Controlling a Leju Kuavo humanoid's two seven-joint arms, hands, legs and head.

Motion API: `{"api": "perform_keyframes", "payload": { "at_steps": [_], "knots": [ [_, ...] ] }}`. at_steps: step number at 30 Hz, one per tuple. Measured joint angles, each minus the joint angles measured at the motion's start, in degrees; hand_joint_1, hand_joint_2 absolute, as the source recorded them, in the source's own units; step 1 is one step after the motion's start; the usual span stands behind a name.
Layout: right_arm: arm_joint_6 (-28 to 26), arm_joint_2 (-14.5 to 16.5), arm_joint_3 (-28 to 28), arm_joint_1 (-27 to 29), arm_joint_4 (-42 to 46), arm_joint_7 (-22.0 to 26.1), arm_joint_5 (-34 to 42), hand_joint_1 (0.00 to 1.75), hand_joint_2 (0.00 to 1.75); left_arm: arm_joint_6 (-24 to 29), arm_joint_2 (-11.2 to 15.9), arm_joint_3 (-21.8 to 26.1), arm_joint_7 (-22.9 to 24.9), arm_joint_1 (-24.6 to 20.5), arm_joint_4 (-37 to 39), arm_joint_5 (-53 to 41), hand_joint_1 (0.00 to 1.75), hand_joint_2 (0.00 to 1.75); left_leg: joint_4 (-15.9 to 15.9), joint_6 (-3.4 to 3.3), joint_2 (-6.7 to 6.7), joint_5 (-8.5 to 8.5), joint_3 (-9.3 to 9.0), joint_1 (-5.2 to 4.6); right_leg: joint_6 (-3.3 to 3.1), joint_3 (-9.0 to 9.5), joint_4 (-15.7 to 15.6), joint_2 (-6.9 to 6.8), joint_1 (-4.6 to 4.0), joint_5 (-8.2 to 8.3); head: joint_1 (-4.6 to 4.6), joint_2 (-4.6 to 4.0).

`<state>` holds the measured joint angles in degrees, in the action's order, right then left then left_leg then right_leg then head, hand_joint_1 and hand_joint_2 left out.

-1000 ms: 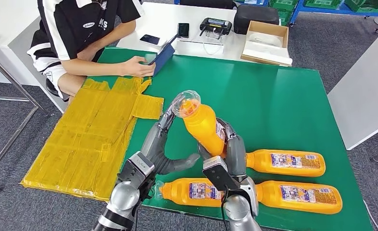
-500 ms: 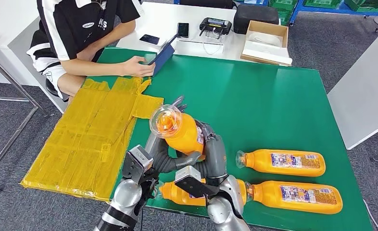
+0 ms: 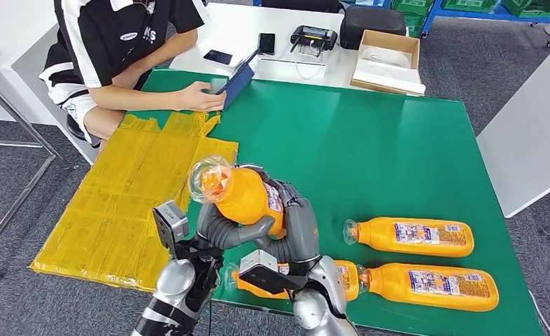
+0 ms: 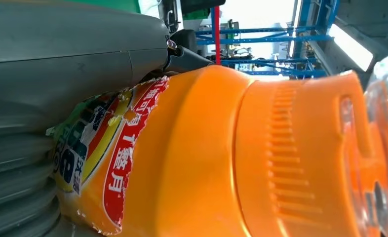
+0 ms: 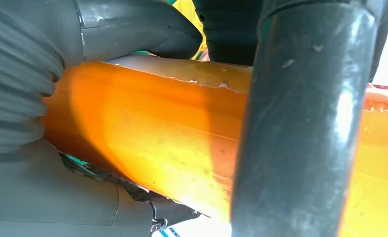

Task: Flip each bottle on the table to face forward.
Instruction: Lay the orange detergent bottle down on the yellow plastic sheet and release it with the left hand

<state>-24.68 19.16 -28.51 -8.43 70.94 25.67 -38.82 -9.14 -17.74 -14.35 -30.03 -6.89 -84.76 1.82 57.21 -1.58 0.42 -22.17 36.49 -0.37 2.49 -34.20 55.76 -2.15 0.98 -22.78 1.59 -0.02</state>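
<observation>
Green counter [image 3: 391,140] in a workroom with grey carpet, white tables behind and to the right. Yellow sheet [image 3: 132,203] spread over the counter's left part, hanging past its near-left edge. Held bottle [image 3: 248,196] of orange liquid lifted clear of the counter near the front edge, tilted, clear cap toward the left and up, label partly visible between the fingers. Gripped from both sides: left robot hand [image 3: 223,231] wrapped under and around the body, right robot hand [image 3: 297,227] clasped over the base end (both closed on the same bottle, fingers close together). Orange body and torn label edge right up against the camera in the left wrist view [image 4: 192,158]; same orange surface crossed by a dark finger in the right wrist view [image 5: 147,133].

Three more bottles lying flat on the counter: front bottle [image 3: 342,276] partly hidden beneath the right robot hand, right front bottle [image 3: 433,285] just beside it, back bottle [image 3: 412,236] just behind those, labels up, caps to the left.

Person [image 3: 118,42] seated at the far-left corner, one hand on a dark tablet [image 3: 236,82]. Cardboard box [image 3: 388,61] on the white table behind.
</observation>
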Motion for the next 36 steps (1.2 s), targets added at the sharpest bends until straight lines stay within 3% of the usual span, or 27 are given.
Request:
{"api": "perform_keyframes", "payload": {
  "at_steps": [7,11,16,21,24,28,34,36],
  "knots": [
    [1.22,-0.11,-0.54,-0.33,-0.79,0.88,2.69,1.74,1.75,2.43,-0.03,0.42,-0.72,2.31,-2.32,1.96,1.75,1.75,0.00,0.00,0.00,0.00,0.00,0.00,0.00,-0.01,0.00,0.00,0.00,0.00,0.01,0.00],
    [1.21,-0.14,-0.60,-0.38,-0.89,1.50,3.85,0.00,1.75,4.10,-0.03,0.43,-1.36,3.00,-3.55,1.07,1.75,1.75,0.00,0.00,0.00,0.00,0.00,0.00,0.00,-0.02,0.00,0.00,0.00,0.00,0.00,0.00],
    [1.14,-0.19,0.55,0.71,0.17,2.61,6.07,0.00,1.75,9.50,-0.06,2.00,-3.18,2.08,-5.87,-2.91,1.75,1.75,0.00,0.00,0.00,0.01,0.00,0.01,0.00,-0.05,0.00,0.00,0.00,0.00,0.00,0.00],
    [1.22,-0.21,1.65,1.60,1.80,2.72,6.21,0.00,1.75,10.58,-0.15,2.79,-3.40,1.63,-6.71,-4.31,1.75,1.75,0.00,0.00,0.02,0.01,0.00,0.00,0.00,-0.05,0.00,0.01,0.00,0.01,0.00,0.00],
    [1.25,-0.27,2.24,2.45,3.42,3.07,5.83,0.00,1.75,14.79,-0.16,3.07,-3.53,1.41,-6.82,-10.27,1.75,1.75,0.00,0.00,0.00,0.01,0.01,0.00,0.00,-0.06,0.00,0.00,0.00,0.01,0.00,0.00],
    [1.23,-1.02,2.85,5.50,10.05,2.51,4.10,0.00,1.75,26.72,0.22,4.18,-1.23,-0.19,-6.03,-30.27,1.75,1.75,0.01,0.00,-0.02,0.00,0.04,0.00,0.00,-0.09,-0.01,-0.01,0.00,0.00,0.01,0.00],
    [-0.14,-2.82,3.05,9.53,20.53,0.15,0.84,0.00,1.75,43.84,3.09,6.47,14.33,-7.26,8.80,-73.32,1.75,1.75,0.00,0.01,0.00,0.01,0.02,0.00,-0.03,-0.08,-0.01,0.00,0.00,0.04,0.01,0.00],
    [-0.58,-3.62,3.10,10.00,22.43,-0.46,0.08,0.00,1.75,47.18,3.91,6.92,18.24,-8.60,15.20,-82.28,1.75,1.75,0.00,0.02,0.04,0.03,0.02,0.00,-0.08,-0.10,0.00,0.02,0.00,0.10,0.01,0.00]
  ]
}}
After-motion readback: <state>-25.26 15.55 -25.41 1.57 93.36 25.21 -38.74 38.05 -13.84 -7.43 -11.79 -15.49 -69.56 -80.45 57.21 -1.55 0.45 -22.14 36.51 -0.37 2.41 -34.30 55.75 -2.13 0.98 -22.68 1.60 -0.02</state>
